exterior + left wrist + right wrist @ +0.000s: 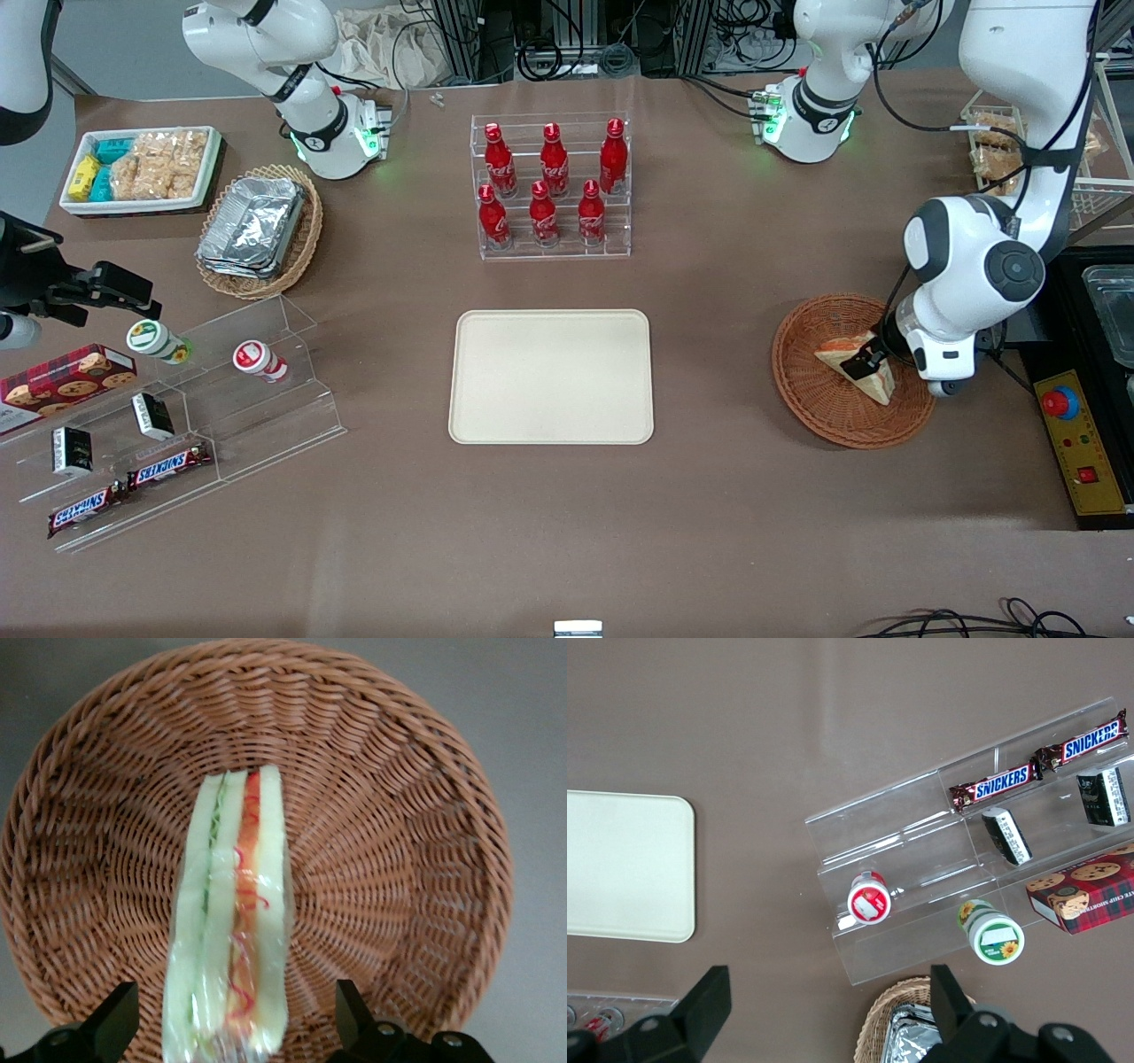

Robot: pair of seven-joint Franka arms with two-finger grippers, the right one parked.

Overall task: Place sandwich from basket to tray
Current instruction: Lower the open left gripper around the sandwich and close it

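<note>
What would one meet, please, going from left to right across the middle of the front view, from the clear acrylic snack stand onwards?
Clear acrylic stepped snack stand → flat cream-beige rectangular tray → round reddish-brown woven wicker basket → triangular white-bread sandwich lying in that basket → the left arm's end effector, still above the sandwich.

Even overhead light, soft short shadows, mild glare on foil containers [252, 223], left wrist view slightly blurred

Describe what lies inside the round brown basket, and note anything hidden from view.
The basket holds one wrapped sandwich standing on edge. The open claw is still above it. The weave under the sandwich is covered.
</note>
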